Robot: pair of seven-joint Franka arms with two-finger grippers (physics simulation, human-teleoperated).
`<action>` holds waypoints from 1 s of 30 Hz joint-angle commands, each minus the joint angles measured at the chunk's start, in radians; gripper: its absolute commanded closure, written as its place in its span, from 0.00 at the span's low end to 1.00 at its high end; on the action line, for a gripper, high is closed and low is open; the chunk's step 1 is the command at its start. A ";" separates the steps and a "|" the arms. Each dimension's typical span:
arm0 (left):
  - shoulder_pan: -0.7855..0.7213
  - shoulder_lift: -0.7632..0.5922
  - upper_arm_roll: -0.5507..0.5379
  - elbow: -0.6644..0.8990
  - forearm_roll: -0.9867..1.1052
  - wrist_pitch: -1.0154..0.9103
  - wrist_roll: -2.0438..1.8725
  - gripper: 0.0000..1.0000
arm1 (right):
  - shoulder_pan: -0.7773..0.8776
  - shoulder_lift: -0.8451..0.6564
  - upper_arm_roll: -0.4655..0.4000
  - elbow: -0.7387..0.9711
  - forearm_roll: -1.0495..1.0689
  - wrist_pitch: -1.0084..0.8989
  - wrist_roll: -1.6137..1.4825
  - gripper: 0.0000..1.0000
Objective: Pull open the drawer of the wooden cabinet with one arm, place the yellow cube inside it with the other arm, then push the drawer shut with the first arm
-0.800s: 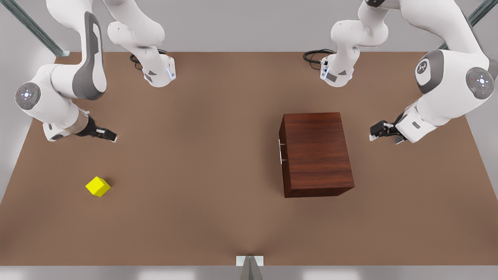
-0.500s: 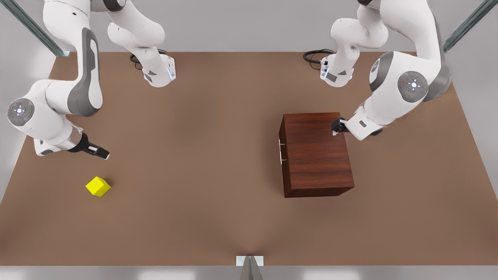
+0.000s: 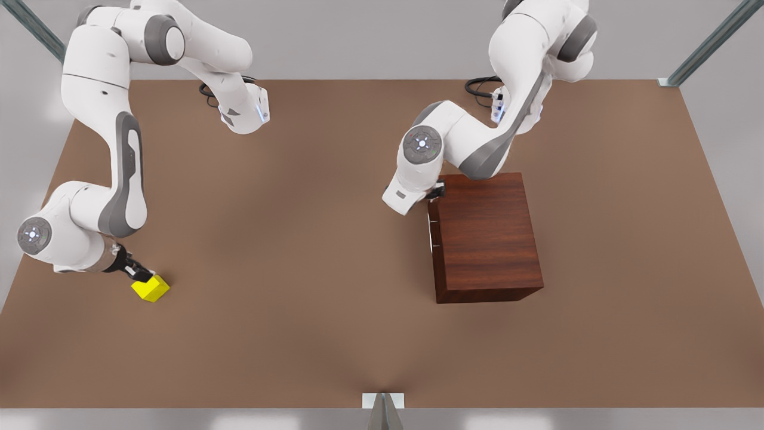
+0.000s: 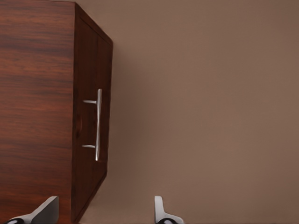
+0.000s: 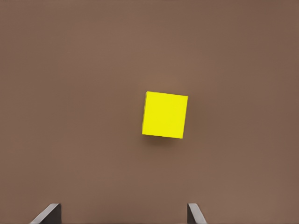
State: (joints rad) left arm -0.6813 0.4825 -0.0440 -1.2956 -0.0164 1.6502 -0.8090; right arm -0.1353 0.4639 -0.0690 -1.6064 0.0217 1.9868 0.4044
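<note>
The wooden cabinet point(image 3: 486, 236) stands right of centre in the front view, with its drawer point(image 4: 88, 140) closed flush. The silver bar handle point(image 3: 430, 234) faces the front view's left. My left gripper point(image 3: 437, 192) hovers at the cabinet's far corner on the handle side. It is open, with its fingertips point(image 4: 161, 210) spread and empty, and the handle point(image 4: 98, 123) lies ahead of them. The yellow cube point(image 3: 151, 288) lies on the table at the front view's left. My right gripper point(image 3: 138, 275) hangs just above the cube point(image 5: 165, 115), open and apart from it.
The brown table point(image 3: 310, 251) carries both arm bases point(image 3: 245, 110) along its far edge, with black cables beside them. A small camera mount point(image 3: 383, 401) sits at the middle of the near edge. Metal frame posts stand at the far corners.
The left gripper swung from beyond the cabinet's far side across its top to the handle-side corner. The right gripper moved toward the near edge and down onto the cube's spot.
</note>
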 commanded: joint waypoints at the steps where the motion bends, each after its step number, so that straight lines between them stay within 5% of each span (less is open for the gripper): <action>1: -0.020 0.022 -0.001 -0.005 0.090 0.074 0.079 0.00 | -0.003 0.016 0.000 0.000 0.001 0.093 0.080 0.00; 10: -0.007 0.153 0.009 0.007 0.194 0.112 0.180 0.00 | -0.066 0.163 0.003 0.074 0.061 0.122 0.027 0.00; 30: -0.030 0.240 0.009 0.004 0.345 0.120 0.152 0.00 | -0.092 0.240 0.006 0.066 0.099 0.147 -0.029 0.00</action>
State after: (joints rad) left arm -0.7118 0.7219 -0.0355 -1.2922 0.3182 1.7643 -0.6807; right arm -0.2270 0.7037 -0.0628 -1.5398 0.1218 2.1311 0.4030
